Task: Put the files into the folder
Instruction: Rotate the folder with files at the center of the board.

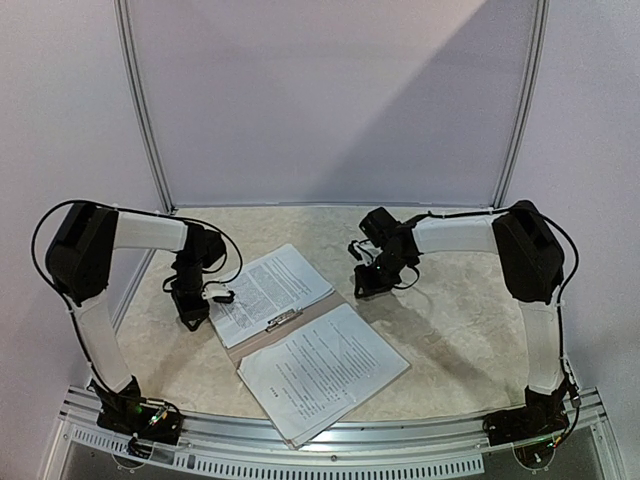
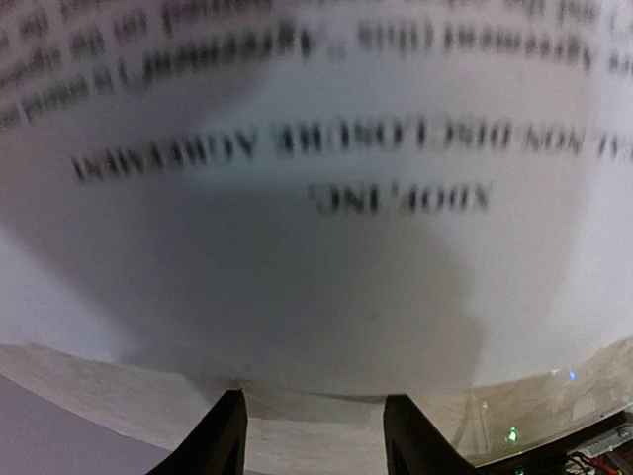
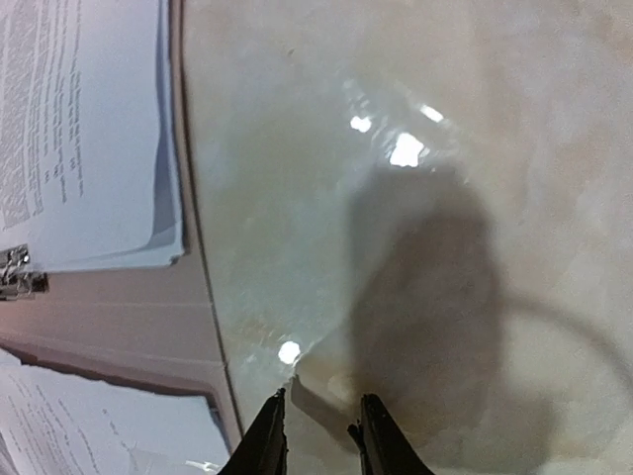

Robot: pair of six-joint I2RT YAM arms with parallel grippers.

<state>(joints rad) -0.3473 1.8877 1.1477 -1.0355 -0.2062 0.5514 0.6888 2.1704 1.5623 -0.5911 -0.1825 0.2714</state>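
The tan folder (image 1: 310, 316) lies open in the middle of the table, its silver clip (image 1: 283, 320) on the spine. One of the files (image 1: 270, 285) rests on the far leaf and another stack (image 1: 322, 370) on the near leaf. My left gripper (image 1: 192, 318) is at the far stack's left edge. In the left wrist view that printed sheet (image 2: 326, 247) fills the frame, and the gripper (image 2: 315, 427) is open with only table between its fingers. My right gripper (image 1: 362, 285) hangs over bare table right of the folder (image 3: 119, 317); it (image 3: 321, 437) shows a narrow empty gap.
The marbled tabletop (image 1: 460, 320) stretches right of the folder. A metal rail (image 1: 330, 440) runs along the near edge, where the near stack's corner overhangs. Grey walls with metal uprights close the back and sides.
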